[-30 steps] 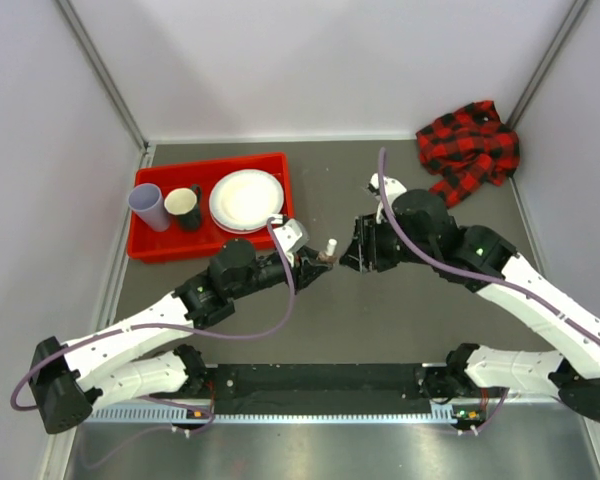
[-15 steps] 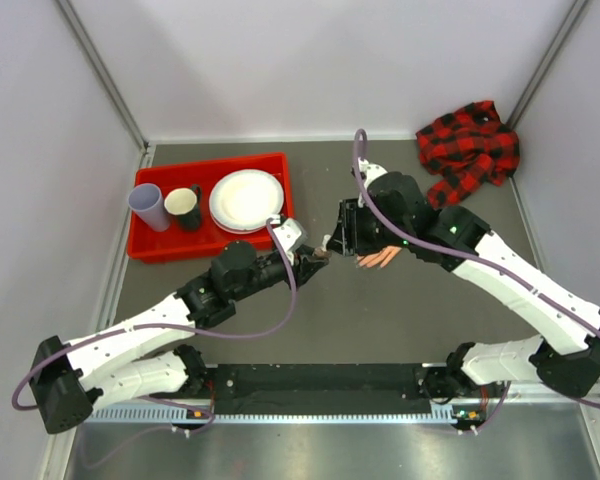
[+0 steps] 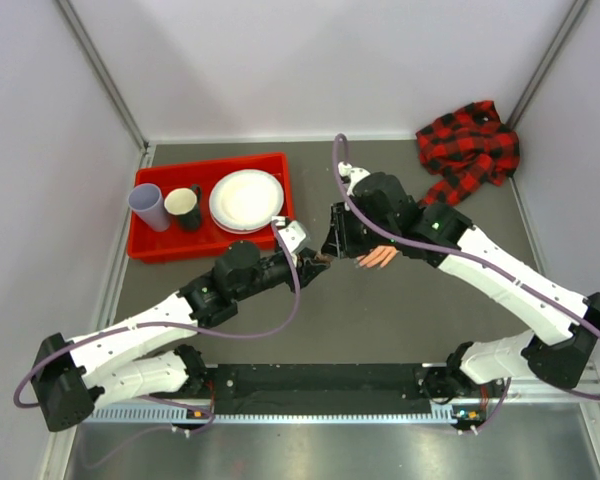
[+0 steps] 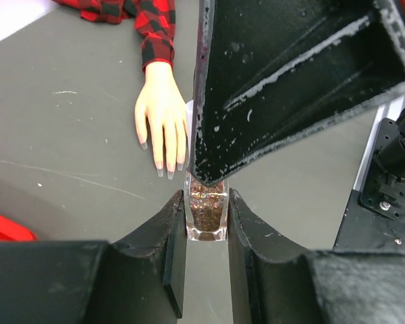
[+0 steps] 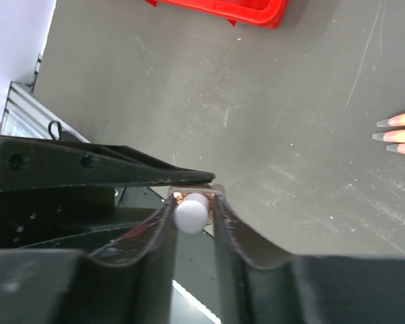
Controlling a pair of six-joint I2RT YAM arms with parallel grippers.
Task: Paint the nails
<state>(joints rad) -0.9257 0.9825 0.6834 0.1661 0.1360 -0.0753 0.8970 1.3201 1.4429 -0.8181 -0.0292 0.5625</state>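
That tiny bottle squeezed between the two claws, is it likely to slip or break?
The bottle looks clear, smooth and hard, probably glass, so it could slip or crack under an uneven squeeze. Its sides look flat, so the left gripper clamping them should stop it twisting while the right gripper holds the round cap.

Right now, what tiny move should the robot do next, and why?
Probably twist the right gripper to loosen the white cap it grips: the left gripper clamps the polish bottle, and the mannequin hand lies just beyond.
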